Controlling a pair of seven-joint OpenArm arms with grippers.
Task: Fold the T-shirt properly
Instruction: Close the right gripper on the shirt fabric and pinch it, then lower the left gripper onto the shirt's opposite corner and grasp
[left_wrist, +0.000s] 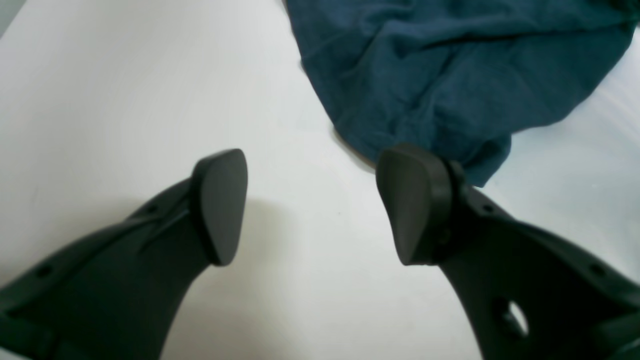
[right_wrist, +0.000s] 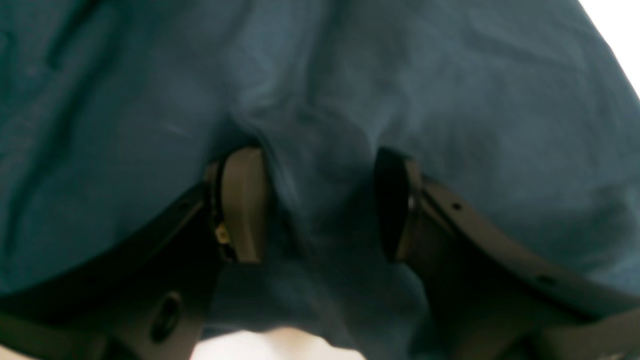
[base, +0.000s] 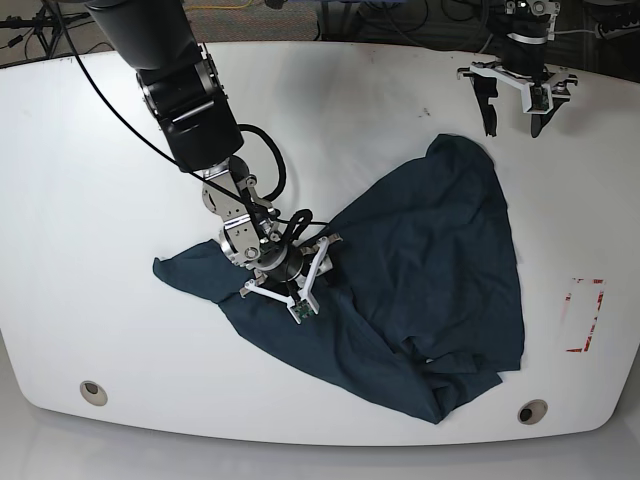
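Your table (base: 80, 150) is big and white, and the T-shirt (base: 440, 270) lies crumpled on it, long from about 10 o'clock to 4 o'clock in the base view. Your right gripper (base: 290, 285) is pressed down on the shirt's 9 o'clock end, fingers wide with a bump of cloth between them. Your left gripper (base: 515, 100) hangs wide and empty at 1 o'clock, just past the shirt's top edge, so the right arm is nearer.

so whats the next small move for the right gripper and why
Probably close the right gripper on the fabric. Its jaws are open and pressed down into the T-shirt, with a ridge of cloth bunched between them, so a pinch looks ready. The shirt lies crumpled on the table and needs lifting to spread. The left gripper is open over bare table, just short of the shirt's edge.
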